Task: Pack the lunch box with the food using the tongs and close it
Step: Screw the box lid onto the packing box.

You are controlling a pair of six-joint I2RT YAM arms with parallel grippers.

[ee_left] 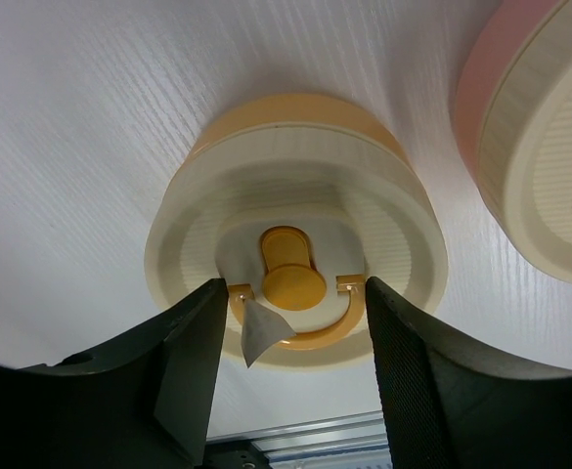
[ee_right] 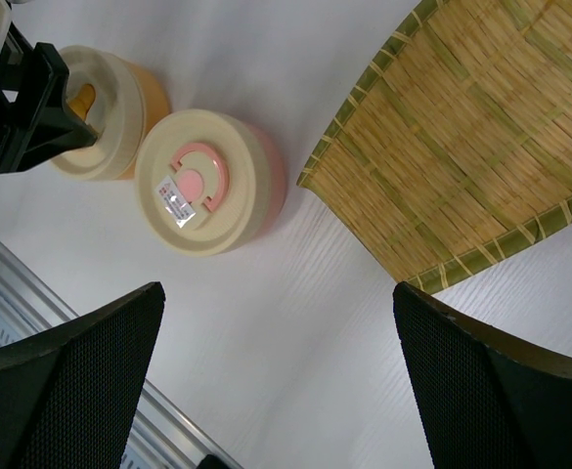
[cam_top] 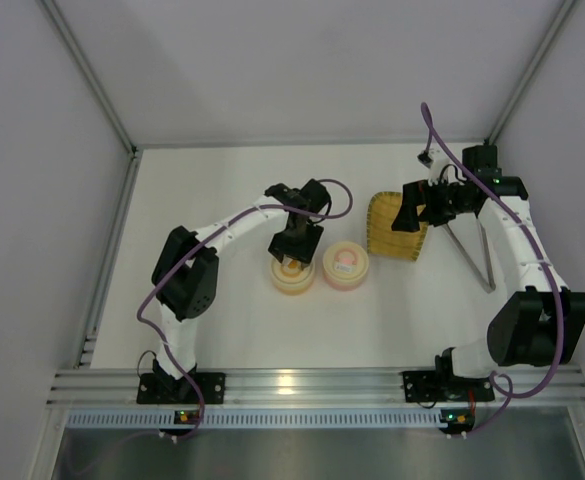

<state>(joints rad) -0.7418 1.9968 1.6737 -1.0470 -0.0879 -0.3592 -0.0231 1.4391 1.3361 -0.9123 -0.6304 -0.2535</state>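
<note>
the left tool (ee_left: 297, 293) hangs low over the cream-yellow tub (ee_left: 295, 195), which stands on the white bench (cam_top: 222, 180) with its cream lid (ee_left: 383, 254) on. its jaws stand partly open, one on each side of the orange knob (ee_left: 293, 283) in the middle of the lid, with a gap between the knob and each jaw. nothing is clamped between them. whether the fingertips (ee_left: 212, 303) press on the lid i cannot tell. a small pale tag (ee_left: 261, 332) sticks up from the lid next to the left fingertip.

the pink tub (cam_top: 344, 265) stands just beside the yellow one, on its right, with its own lid on, showing a pink ring and a small sticker.

the right tool (ee_right: 278, 293) is spread as wide as it goes and holds nothing. it hovers above the woven yellow tray (ee_right: 462, 137), touching neither the tray nor the pink tub.

the tongs (cam_top: 469, 258) lie flat on the bench, right of the tray, partly under the right arm, with the joined end toward the arm bases.
</note>
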